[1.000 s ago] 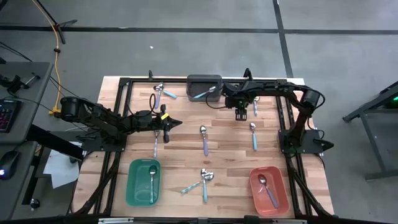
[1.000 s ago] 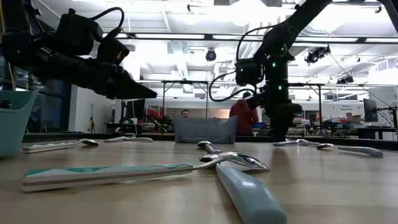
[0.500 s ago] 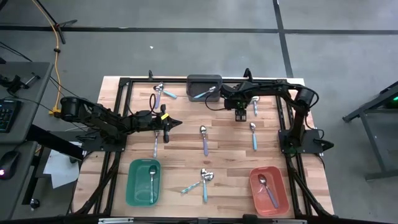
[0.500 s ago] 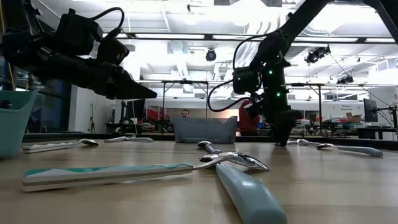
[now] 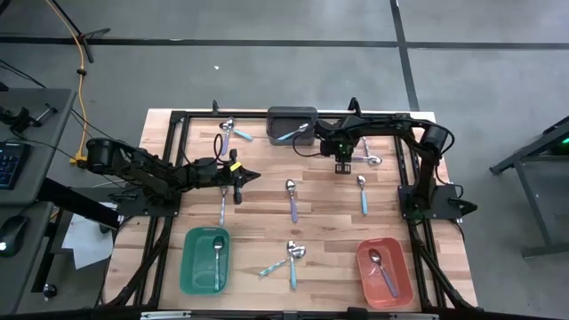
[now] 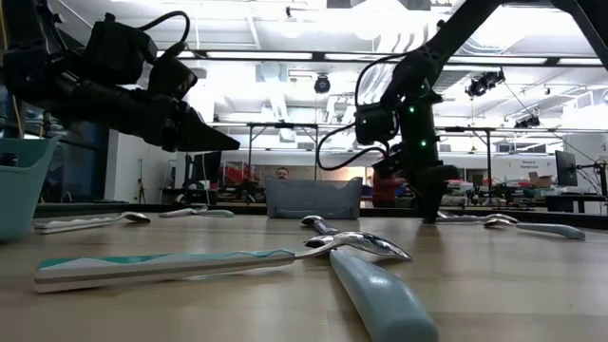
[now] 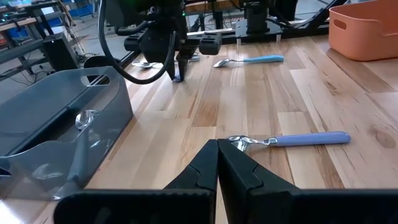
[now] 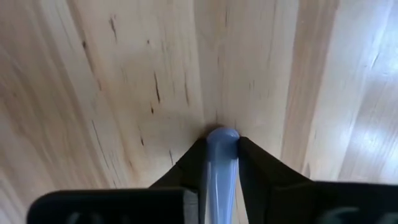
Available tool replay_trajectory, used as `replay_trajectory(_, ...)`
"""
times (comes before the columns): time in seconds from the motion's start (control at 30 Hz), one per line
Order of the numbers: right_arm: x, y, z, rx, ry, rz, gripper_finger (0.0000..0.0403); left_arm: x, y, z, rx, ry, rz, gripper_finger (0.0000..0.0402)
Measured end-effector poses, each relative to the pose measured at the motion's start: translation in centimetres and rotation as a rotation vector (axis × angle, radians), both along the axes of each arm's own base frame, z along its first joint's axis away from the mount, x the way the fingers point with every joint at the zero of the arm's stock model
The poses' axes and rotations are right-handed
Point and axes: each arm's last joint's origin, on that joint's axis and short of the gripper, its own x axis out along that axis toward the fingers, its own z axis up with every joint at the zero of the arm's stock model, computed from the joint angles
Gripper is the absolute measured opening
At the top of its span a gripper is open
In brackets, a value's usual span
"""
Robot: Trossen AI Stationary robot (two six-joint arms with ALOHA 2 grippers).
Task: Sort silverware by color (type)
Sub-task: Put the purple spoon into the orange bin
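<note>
Nearest the low camera, two spoons are lying crossed on the wooden table (image 6: 532, 285) — a teal-handled spoon (image 6: 161, 265) and a light blue spoon (image 6: 380, 294).

The left arm is reaching across the table's left half, nearly level, its left gripper (image 5: 238, 180) hovering above the wood with the fingers pressed fully together and nothing between them. Just ahead of those fingertips a purple-handled spoon (image 7: 292, 140) is lying flat, its bowl toward the tips. A clear grey bin (image 7: 56, 130) is sitting to one side of them.

Farther back, the right arm is bending over from its base and pointing straight down, the right gripper (image 5: 343, 165) touching the tabletop. Its fingers (image 8: 189, 165) are pinching a pale blue spoon handle (image 8: 221, 171) between them — the handle's rounded end is poking out just past the tips. That spoon's bowl (image 5: 373, 161) is lying on the wood just beside the gripper.

A light blue spoon (image 5: 362, 195) is resting near those fingers, well apart from the green bin (image 5: 188, 267) and orange bin (image 5: 404, 280), each holding a spoon.
</note>
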Motion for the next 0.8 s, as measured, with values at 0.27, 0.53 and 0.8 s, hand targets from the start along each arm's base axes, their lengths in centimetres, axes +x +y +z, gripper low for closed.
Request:
replay_trajectory(0.27, 1.5, -0.7, 1.8, -0.028, -0.060, -0.054, 0.0034, 0.0, 0.0, 0.0, 0.000, 0.000, 0.000, 0.0000)
replay_trajectory(0.53, 4.2, -0.3, 6.0, -0.022, -0.163, -0.084, 0.0003, 0.0, 0.0, -0.1, -0.001, 0.005, 0.000, 0.0000)
replay_trajectory(0.8, 3.1, 0.2, 6.9, 0.008, -0.045, -0.197, 0.0051, -0.1, 0.0, -0.2, -0.004, 0.025, 0.000, 0.0000)
